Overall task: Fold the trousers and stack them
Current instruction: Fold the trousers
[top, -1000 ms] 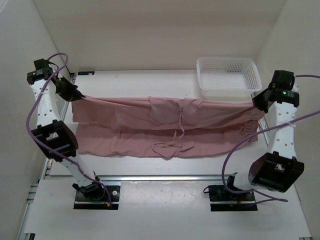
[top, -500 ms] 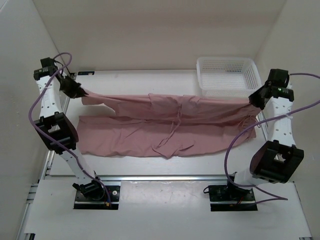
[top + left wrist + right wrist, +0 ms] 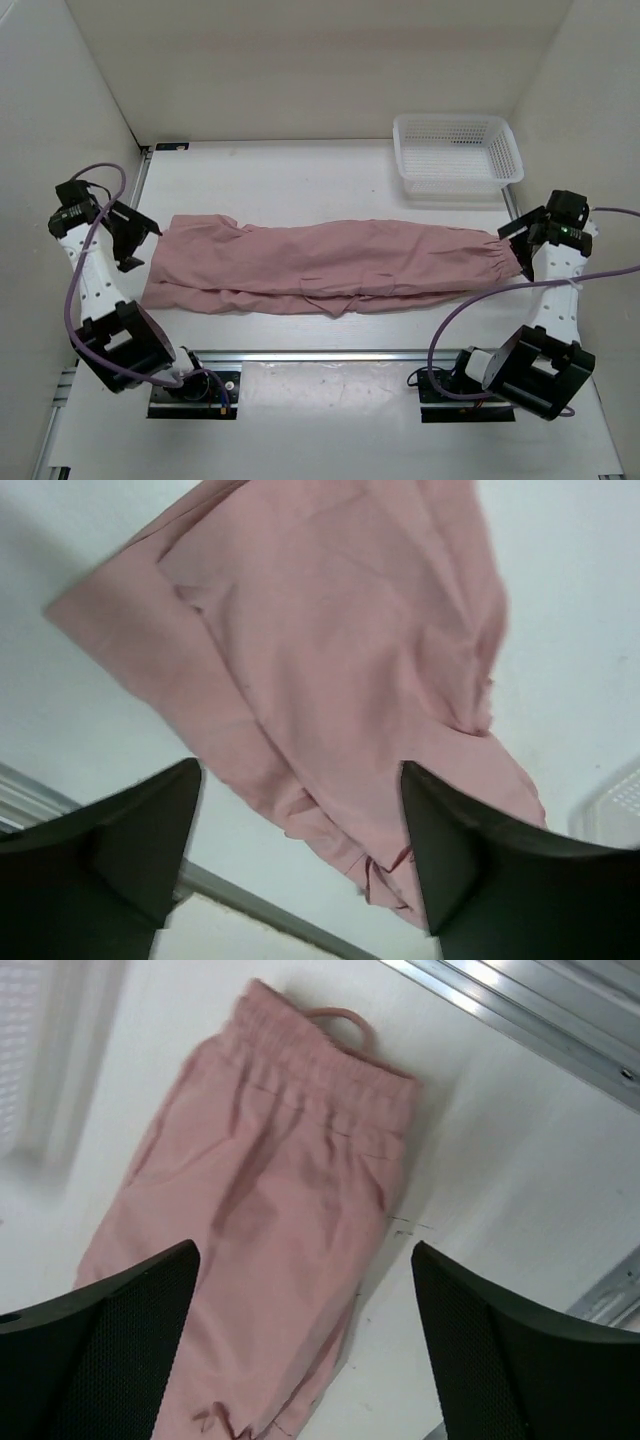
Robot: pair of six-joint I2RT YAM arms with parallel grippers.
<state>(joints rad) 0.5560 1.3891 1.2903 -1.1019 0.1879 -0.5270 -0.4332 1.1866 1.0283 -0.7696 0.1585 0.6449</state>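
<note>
The pair of dusty-pink, thin, wrinkly fabric trousers lay flat on the white table as one long, narrow band running left to right, doubled lengthwise with one leg on top of the other. The gathered waist, with a small cord loop at its edge, formed the right end. The leg hems lay slightly offset at the left end. A small fold of cloth poked out along the near edge around the middle.

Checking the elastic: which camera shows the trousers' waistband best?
Right wrist view: the waistband appears close up, with its gathers clear. Top external shows it only as a small puckered end at the right. Left wrist shows just the leg end of the trousers.
</note>
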